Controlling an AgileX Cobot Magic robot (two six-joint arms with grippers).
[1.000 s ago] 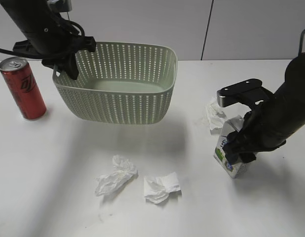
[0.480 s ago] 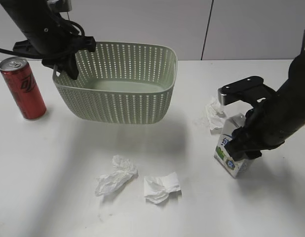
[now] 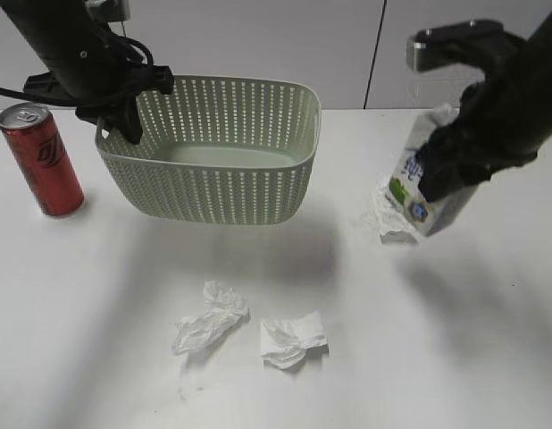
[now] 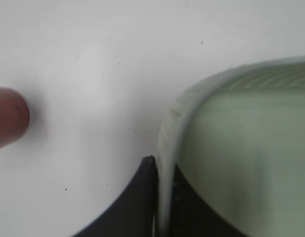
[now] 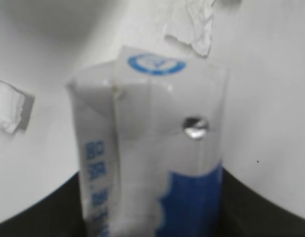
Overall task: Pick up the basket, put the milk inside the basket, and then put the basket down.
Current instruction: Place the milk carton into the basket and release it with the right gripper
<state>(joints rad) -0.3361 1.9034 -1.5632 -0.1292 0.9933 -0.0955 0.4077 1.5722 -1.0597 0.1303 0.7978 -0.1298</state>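
The pale green slotted basket [image 3: 222, 152] hangs tilted above the table at the back left. My left gripper [image 3: 115, 112] is shut on its left rim, which shows as a pale edge [image 4: 165, 148] between the black fingers [image 4: 162, 197] in the left wrist view. My right gripper [image 3: 450, 174] is shut on the milk [image 3: 417, 192], a white carton with blue print and a green patch, and holds it in the air to the right of the basket. In the right wrist view the milk [image 5: 147, 148] fills the space between the fingers [image 5: 152, 212].
A red soda can [image 3: 42, 161] stands at the far left and shows blurred in the left wrist view [image 4: 7, 121]. Crumpled white tissues lie at the front middle [image 3: 209, 317], [image 3: 294, 340] and below the carton [image 3: 383, 214]. The white table [image 3: 106, 357] carries all of these.
My right gripper has lifted the milk off the table, up and slightly back, leaving the tissue below it. The left gripper and basket have not moved.
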